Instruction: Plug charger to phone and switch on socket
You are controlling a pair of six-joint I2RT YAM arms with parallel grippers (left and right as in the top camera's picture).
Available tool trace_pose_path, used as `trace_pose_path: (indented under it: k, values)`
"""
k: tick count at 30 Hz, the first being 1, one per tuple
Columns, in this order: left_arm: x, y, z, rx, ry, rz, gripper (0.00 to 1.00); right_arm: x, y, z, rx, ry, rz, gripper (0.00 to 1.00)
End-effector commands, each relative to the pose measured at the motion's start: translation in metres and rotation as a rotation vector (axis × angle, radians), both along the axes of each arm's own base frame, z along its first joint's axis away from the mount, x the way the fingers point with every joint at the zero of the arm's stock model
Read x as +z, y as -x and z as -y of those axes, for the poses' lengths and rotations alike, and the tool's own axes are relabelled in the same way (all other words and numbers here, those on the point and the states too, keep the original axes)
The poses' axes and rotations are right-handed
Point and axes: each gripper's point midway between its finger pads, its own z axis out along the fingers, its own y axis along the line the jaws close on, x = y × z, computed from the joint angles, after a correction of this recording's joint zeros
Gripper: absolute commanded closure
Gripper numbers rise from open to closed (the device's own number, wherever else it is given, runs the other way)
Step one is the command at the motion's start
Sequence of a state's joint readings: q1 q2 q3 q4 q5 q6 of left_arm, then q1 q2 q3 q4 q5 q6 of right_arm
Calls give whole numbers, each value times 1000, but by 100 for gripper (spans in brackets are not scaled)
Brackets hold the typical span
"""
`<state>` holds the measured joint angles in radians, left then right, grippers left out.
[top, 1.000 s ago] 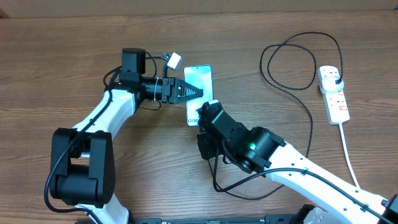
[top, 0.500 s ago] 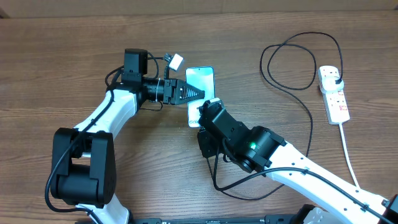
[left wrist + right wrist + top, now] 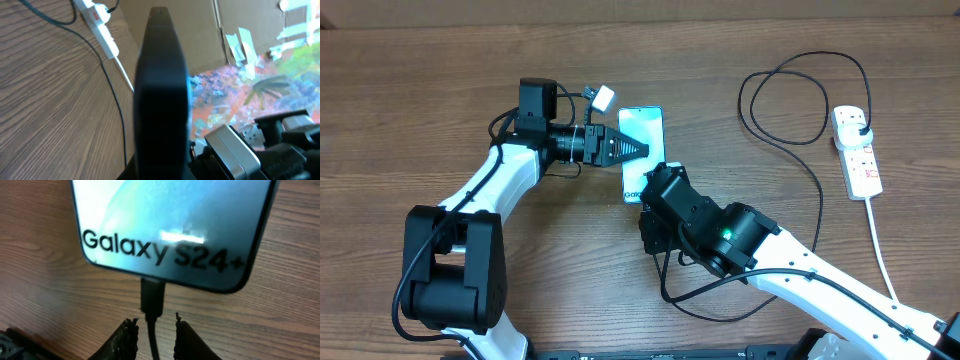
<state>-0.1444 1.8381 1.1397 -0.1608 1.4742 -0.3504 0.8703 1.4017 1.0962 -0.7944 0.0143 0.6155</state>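
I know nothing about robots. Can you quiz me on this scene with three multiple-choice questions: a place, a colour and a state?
1. Where on the table does the socket strip lie? A) far left B) far right C) dead centre
2. What colour is the charger cable? A) red B) yellow C) black
3. How is the charger's connector? A) plugged into the phone's bottom edge B) loose on the wood C) lifted clear of the phone
Answers: 1 B, the overhead view shows it far to the right. 2 C, it runs black from the phone. 3 A, the right wrist view shows it seated in the port, with the right fingers open either side of the cable.
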Motion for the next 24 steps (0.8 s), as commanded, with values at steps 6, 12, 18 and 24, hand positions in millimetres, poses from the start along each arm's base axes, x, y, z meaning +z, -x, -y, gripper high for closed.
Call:
trace_pose_path:
  k: [6, 12, 18, 24]
  values:
    - [-2, -3, 2, 26, -33, -119, 96, 20, -6, -8, -11, -62, 31, 77]
    - [-2, -4, 2, 31, -37, -166, 96, 25, -10, -13, -12, -86, 55, 85]
    - [-2, -4, 2, 38, -42, -248, 96, 20, -11, -13, -14, -75, 48, 84]
    - [-2, -4, 2, 39, -44, -267, 96, 9, -12, -15, -13, -52, 26, 73]
